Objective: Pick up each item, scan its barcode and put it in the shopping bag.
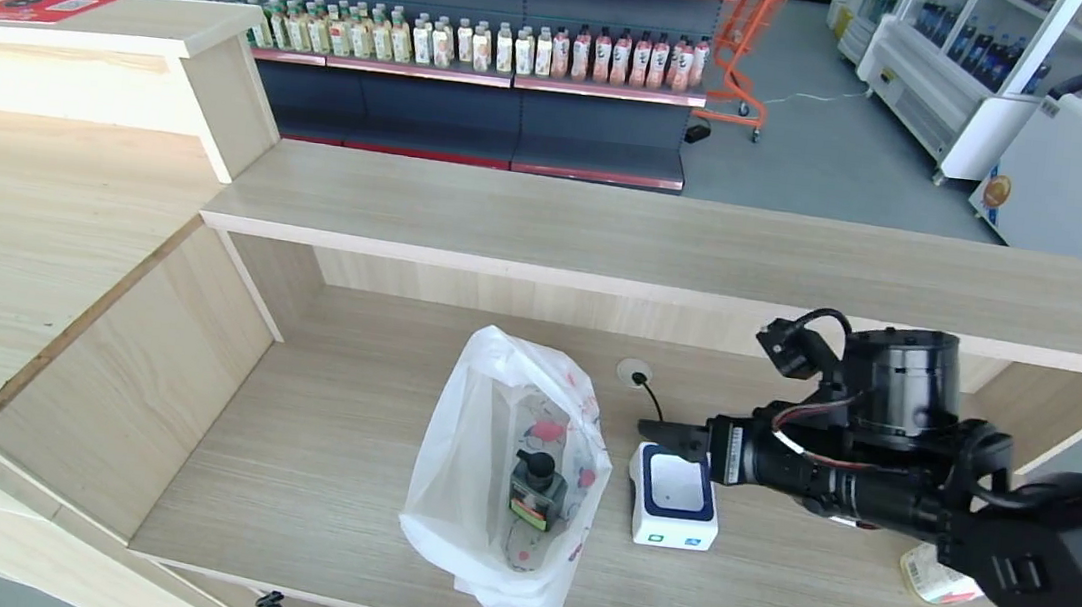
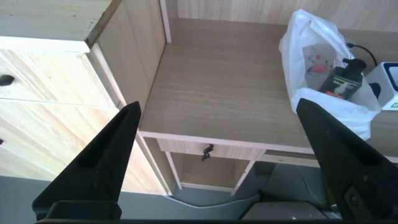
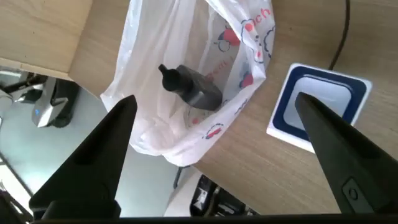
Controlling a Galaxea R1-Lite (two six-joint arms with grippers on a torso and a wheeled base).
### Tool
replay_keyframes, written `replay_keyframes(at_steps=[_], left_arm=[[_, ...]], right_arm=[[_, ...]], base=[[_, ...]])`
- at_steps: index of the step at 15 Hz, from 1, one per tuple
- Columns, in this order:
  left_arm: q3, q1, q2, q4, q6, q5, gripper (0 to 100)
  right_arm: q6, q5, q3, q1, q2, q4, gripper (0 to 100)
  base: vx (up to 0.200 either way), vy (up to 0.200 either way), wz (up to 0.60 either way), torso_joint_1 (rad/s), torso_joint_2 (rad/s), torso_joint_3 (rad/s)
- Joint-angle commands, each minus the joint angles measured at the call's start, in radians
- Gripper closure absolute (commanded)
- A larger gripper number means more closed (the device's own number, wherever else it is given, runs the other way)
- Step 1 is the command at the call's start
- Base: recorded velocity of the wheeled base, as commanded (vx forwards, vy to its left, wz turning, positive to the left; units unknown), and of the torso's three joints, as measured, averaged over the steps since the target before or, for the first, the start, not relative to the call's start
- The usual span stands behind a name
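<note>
A white plastic shopping bag [image 1: 484, 458] stands open on the lower counter, and inside it is a dark bottle with a black pump cap [image 1: 537, 489]. Just right of the bag sits the white scanner with a blue face [image 1: 675, 497]. My right gripper [image 1: 676, 436] hovers over the scanner's far edge, open and holding nothing. Its wrist view looks down on the bag [image 3: 163, 134], the bottle [image 3: 194, 87] and the scanner [image 3: 320, 106] between its spread fingers [image 3: 93, 168]. My left gripper [image 2: 219, 106] is open and empty, off the counter's front left edge, with the bag [image 2: 323, 81] farther away.
A pale bottle with a label [image 1: 935, 576] lies on the counter under my right arm. A cable runs from the scanner to a round hole [image 1: 634, 371]. An upper shelf [image 1: 668, 246] overhangs the back, and wooden side walls [image 1: 142, 372] close in the left.
</note>
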Motion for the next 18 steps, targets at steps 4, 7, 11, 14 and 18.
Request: replay_keyframes(at_steps=[4, 7, 11, 14, 18], left_arm=[[0.0, 0.0, 0.001, 0.0, 0.0, 0.0, 0], [0.0, 0.0, 0.001, 0.0, 0.0, 0.0, 0], [0.0, 0.0, 0.001, 0.0, 0.002, 0.0, 0], [0.0, 0.0, 0.001, 0.0, 0.005, 0.0, 0], [0.0, 0.0, 0.001, 0.0, 0.0, 0.0, 0]], right_arm=[[-0.284, 0.035, 0.165, -0.231, -0.532, 0.231, 0], [-0.282, 0.037, 0.2, -0.296, -0.642, 0.375, 0], [-0.276, -0.008, 0.238, -0.32, -0.704, 0.441, 0], [-0.198, -0.066, 0.271, -0.32, -0.705, 0.442, 0], [-0.157, -0.115, 0.289, -0.322, -0.707, 0.442, 0]], base=[[0.0, 0.0, 0.0, 0.0, 0.0, 0.0], [0.0, 0.0, 0.0, 0.0, 0.0, 0.0], [0.0, 0.0, 0.0, 0.0, 0.0, 0.0], [-0.2, 0.0, 0.0, 0.012, 0.0, 0.001], [-0.05, 0.0, 0.0, -0.001, 0.0, -0.001]])
